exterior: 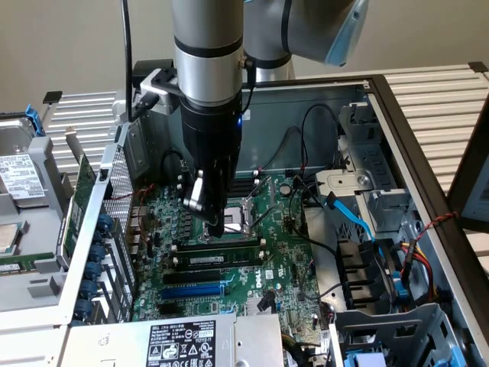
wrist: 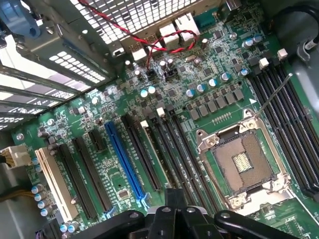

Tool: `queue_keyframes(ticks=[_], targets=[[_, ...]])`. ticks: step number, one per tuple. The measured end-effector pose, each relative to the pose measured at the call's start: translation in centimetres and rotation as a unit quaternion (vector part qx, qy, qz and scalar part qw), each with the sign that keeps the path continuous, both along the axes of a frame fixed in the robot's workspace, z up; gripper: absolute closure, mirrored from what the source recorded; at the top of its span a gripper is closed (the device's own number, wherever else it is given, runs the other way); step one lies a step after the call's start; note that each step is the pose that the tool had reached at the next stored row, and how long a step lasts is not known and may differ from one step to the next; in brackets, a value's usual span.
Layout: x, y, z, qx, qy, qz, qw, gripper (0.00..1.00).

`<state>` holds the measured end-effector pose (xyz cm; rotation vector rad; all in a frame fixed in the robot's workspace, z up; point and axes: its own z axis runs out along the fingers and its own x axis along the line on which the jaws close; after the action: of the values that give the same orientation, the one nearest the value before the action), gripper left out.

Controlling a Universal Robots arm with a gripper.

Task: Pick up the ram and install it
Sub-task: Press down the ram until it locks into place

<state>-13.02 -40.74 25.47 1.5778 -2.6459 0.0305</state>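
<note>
- Green circuit-board stick with black chips and a white label strip, the ram (exterior: 219,258), lies seated along a long black memory slot on the motherboard (exterior: 286,260), its long axis running across the exterior view from left to right.
- The arm's black gripper (exterior: 217,226) hangs straight above the ram, its tip still clear above the board, with a gap to the stick; they are not touching.
- The fingers are closed together and grasp nothing; they look poised to press rather than hold.
- In the wrist view the gripper (wrist: 174,209) sits over the row of black slots, with the blue expansion slot (wrist: 125,167) just beside them.
- The silver processor socket (wrist: 246,164) lies on the slots' other side, near but apart.
- Loose black cables (exterior: 306,145) and a blue cable (exterior: 353,218) stay well away from the stick; nothing blocks the gripper's downward path.
</note>
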Motion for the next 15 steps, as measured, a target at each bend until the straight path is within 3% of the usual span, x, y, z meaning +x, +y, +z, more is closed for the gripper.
queue_keyframes(ticks=[7,15], targets=[[0.00,0.00,-0.03,0.0001,0.0000,-0.052,0.9986,0.90],[0.00,0.00,-0.06,0.0002,0.0000,-0.109,0.9940,0.90]])
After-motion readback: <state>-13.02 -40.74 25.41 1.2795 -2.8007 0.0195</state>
